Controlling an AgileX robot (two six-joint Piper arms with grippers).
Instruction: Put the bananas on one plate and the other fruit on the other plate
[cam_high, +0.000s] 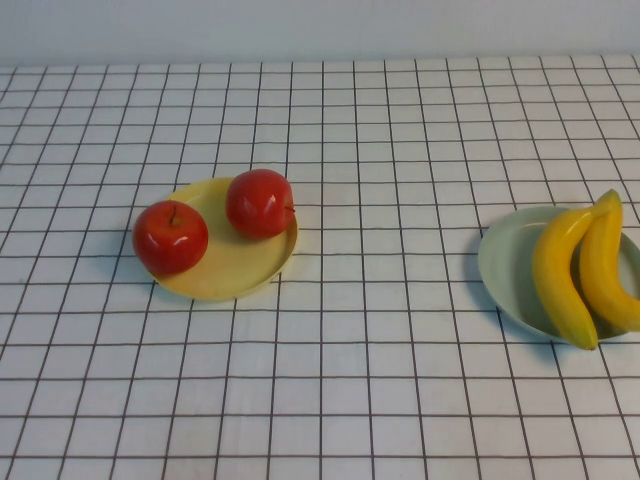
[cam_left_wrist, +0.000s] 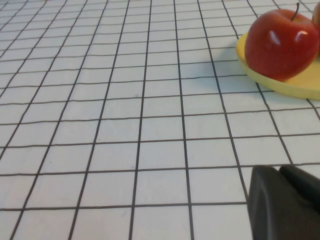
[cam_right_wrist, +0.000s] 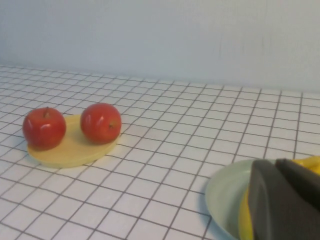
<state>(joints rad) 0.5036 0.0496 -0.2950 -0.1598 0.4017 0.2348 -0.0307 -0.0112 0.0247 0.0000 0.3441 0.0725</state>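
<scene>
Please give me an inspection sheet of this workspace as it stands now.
Surface: table under a white cloth with a black grid, flat.
Job's things: two apples on the yellow plate; two bananas side by side on the teal plate.
Clutter: nothing seen.
Grippers: left end effector shut, empty, low over the cloth near the yellow plate; right end effector shut, empty, by the teal plate.
Cables: nothing seen.
Surroundings: plain pale wall behind the table.

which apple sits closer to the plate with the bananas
The apple on the far, right part of the yellow plate. The other apple overhangs that plate's left rim, farther from the pale green plate holding both bananas.
</scene>
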